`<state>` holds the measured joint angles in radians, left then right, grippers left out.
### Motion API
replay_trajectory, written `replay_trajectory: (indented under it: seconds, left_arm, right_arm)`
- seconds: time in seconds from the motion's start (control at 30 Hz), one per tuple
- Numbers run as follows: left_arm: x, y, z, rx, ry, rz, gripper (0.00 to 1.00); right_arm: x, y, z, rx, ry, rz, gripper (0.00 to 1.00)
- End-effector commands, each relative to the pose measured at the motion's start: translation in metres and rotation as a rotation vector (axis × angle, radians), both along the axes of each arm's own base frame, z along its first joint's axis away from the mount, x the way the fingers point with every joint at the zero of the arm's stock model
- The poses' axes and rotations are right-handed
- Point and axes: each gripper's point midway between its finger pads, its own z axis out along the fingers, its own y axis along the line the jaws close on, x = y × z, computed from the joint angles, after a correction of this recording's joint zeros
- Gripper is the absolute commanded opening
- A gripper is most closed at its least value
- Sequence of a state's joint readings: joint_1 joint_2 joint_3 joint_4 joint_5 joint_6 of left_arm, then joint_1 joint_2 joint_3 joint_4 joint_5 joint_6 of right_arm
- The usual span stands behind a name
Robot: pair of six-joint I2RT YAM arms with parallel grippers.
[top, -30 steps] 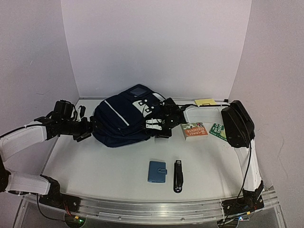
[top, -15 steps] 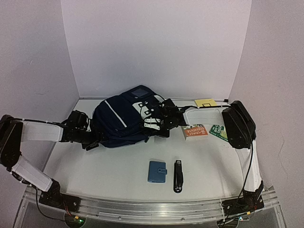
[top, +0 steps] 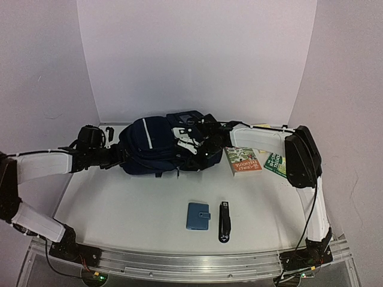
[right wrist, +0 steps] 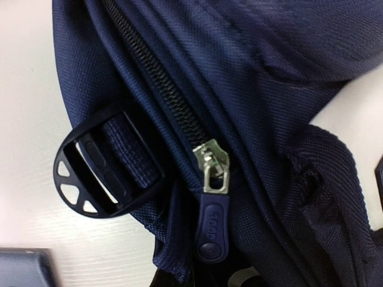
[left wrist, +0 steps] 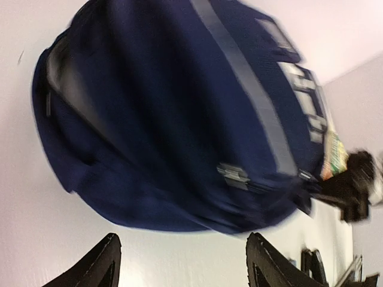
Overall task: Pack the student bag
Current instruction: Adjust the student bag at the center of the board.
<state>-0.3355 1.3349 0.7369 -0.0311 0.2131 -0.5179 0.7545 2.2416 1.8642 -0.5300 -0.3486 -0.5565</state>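
Note:
The student bag (top: 157,150), dark navy with a white stripe, lies at the back middle of the table. My left gripper (top: 118,156) is at its left end, open and empty. In the left wrist view the bag (left wrist: 179,119) fills the frame above the gripper (left wrist: 182,269), and both black fingertips (left wrist: 108,263) stand apart from the fabric. My right gripper (top: 200,148) is pressed into the bag's right end. Its wrist view shows the closed zipper with a navy pull (right wrist: 212,230) and a black strap buckle (right wrist: 96,179). The gripper (right wrist: 221,278) is mostly hidden at the bottom edge, closed into bag fabric just below the pull.
A red-and-green book (top: 243,160) and a green book (top: 275,164) lie right of the bag, under the right arm. A small light-blue wallet (top: 198,216) and a black stapler-like object (top: 224,221) lie near the front middle.
The bag has bunched up and shifted toward the back, with the right gripper moving with it. The left arm shifted slightly and is still at the bag's left end.

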Motion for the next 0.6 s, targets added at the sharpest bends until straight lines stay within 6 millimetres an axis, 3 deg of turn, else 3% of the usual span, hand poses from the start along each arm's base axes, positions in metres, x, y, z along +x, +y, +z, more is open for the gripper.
replay_trajectory:
  seconds: [0.0, 0.1, 0.23, 0.37, 0.57]
  left_arm:
    - [-0.035, -0.009, 0.029, 0.011, -0.141, -0.061, 0.72]
    - [-0.053, -0.007, 0.017, 0.041, -0.117, -0.064, 0.72]
    - [-0.062, -0.016, 0.009, 0.070, -0.101, -0.107, 0.73]
    - [-0.069, -0.054, -0.003, 0.114, -0.127, -0.220, 0.70]
    - [-0.069, -0.104, -0.034, 0.177, -0.142, -0.316, 0.55]
  right_arm:
    - [-0.007, 0.030, 0.024, 0.132, 0.121, -0.055, 0.00]
    - [-0.004, 0.035, 0.018, 0.135, 0.138, -0.078, 0.00]
    - [-0.003, 0.038, 0.006, 0.115, 0.144, -0.091, 0.00]
    - [-0.002, 0.044, 0.009, 0.137, 0.171, -0.113, 0.00]
    - [-0.001, 0.052, 0.019, 0.186, 0.222, -0.155, 0.00]
